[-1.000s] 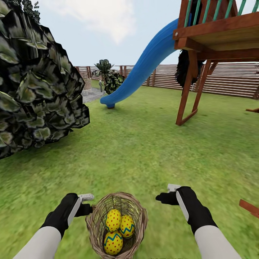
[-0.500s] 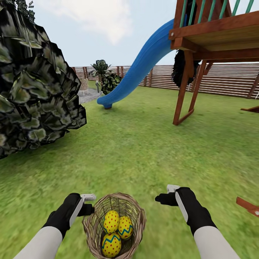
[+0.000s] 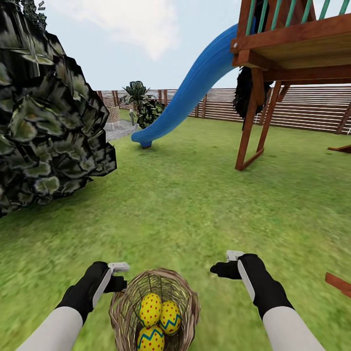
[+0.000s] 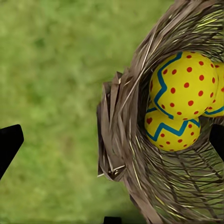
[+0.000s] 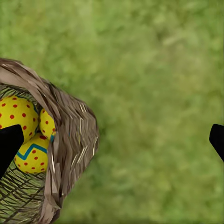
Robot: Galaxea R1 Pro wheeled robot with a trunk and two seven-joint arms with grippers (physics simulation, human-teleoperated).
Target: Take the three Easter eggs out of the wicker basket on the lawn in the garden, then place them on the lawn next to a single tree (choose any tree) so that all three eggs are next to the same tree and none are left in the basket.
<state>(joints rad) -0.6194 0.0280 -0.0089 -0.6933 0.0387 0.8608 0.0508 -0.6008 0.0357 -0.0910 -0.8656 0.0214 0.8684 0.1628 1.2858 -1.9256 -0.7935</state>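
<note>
A garden of bright lawn (image 3: 195, 204), with a blue slide (image 3: 195, 87) and a wooden play frame (image 3: 287, 58) ahead, a slatted fence (image 3: 312, 109) behind them and a dark leafy bush (image 3: 44, 126) to the left.

Over the last second the basket (image 3: 122, 312) has slid lower and slightly left in the head view, so the nearest egg is now cut by the picture's edge, while the arms sit where they were. The slide and frame have shifted too, so I judge this to be the robot rolling forward onto the basket, not the basket moving. All three eggs (image 3: 150, 309) are still inside, so no egg has been lifted yet; the approach looks nearly done.

The left pincer (image 3: 118, 276) hangs just beside the basket's left rim; in its wrist view the dark finger tips stand far apart, so it is wide and holds nothing. The right pincer (image 3: 223, 263) hovers over bare grass, apart from the basket's right side, likewise wide and empty. In the left wrist view the eggs (image 4: 182, 88) lie packed together against the wicker wall (image 4: 121, 126). No tree trunk can be made out from here.
</note>
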